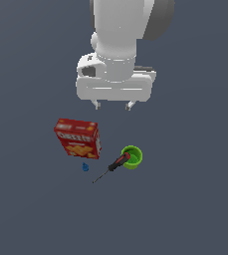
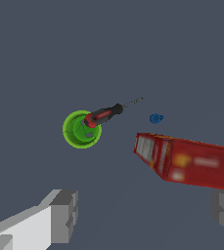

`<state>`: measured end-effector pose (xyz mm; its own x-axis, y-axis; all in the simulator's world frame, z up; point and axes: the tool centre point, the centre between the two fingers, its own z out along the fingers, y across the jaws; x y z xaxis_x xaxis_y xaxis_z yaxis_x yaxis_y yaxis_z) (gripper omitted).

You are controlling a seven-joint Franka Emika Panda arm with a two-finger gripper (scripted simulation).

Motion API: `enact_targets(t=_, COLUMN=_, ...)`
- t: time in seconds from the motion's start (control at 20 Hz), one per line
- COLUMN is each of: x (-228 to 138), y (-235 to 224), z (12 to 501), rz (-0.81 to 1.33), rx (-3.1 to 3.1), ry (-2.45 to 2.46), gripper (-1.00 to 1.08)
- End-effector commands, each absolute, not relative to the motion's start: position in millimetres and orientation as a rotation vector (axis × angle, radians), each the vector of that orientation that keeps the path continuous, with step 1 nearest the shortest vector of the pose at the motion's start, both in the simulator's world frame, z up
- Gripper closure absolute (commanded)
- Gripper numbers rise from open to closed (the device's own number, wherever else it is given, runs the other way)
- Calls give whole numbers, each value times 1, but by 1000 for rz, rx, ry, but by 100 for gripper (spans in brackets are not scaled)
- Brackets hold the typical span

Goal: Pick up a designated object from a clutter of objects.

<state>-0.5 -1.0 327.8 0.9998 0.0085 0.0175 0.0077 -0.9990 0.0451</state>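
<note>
Flat, even light fills both views, and I can pick out no single source. The dark slate desk (image 1: 195, 209) shows no glare and no clear cast shadows under anything. My white arm (image 1: 120, 35) is the brightest surface, shaded grey on the exterior view's right. The cracker box (image 2: 191, 163) print is smeared in the wrist view and only roughly legible in the exterior view. Edges look soft and low-resolution throughout; lines near the borders stay straight.
</note>
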Motion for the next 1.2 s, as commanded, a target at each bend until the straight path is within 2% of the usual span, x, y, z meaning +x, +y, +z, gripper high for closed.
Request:
enact_targets(t=0.0, x=-1, y=-1, z=328, rz=27, rx=3096, ry=12, gripper=-92)
enact_targets(t=1.15, x=6, y=-7, z=306, rz=1, rx=3134, ry=-140, gripper=-92)
